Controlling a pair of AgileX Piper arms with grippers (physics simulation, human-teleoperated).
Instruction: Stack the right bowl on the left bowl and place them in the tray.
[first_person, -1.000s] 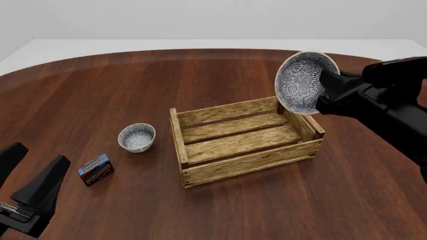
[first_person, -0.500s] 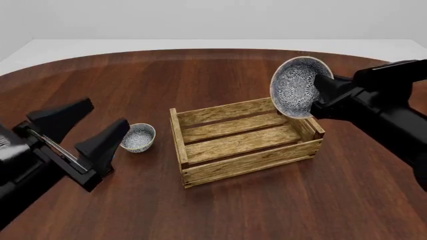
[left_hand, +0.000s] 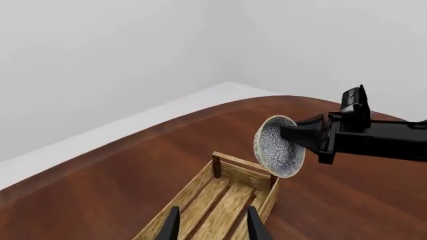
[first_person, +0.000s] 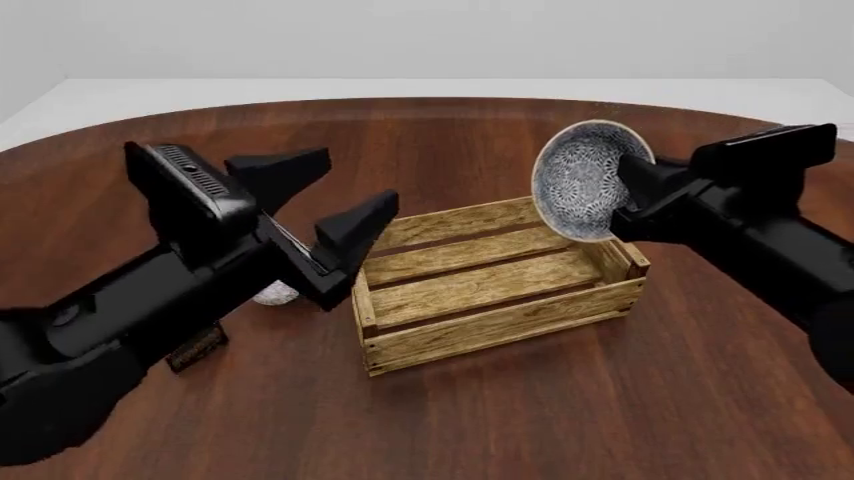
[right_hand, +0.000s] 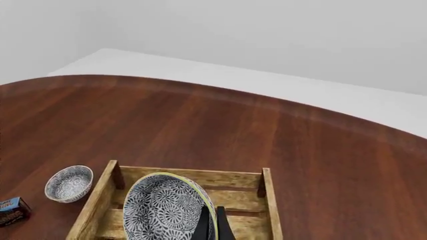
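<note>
A: We're early in this one. The right gripper (first_person: 625, 205) has its jaws clamped on the rim of the right bowl (first_person: 582, 195), and we see it tipped on edge in the air above the far right corner of the tray (first_person: 494, 300).

B: And nothing's stacked yet. The left bowl (right_hand: 69, 183) sits upright on the tabletop (first_person: 561, 420) just left of the tray, beside a small blue-red box (right_hand: 12, 209).

A: The left gripper (first_person: 327, 215) hangs above it, jaws apart, empty.

B: Twin bowls, we'd say: cream rims, dense blue-grey speckle inside. The slatted wooden tray holds nothing.
</note>
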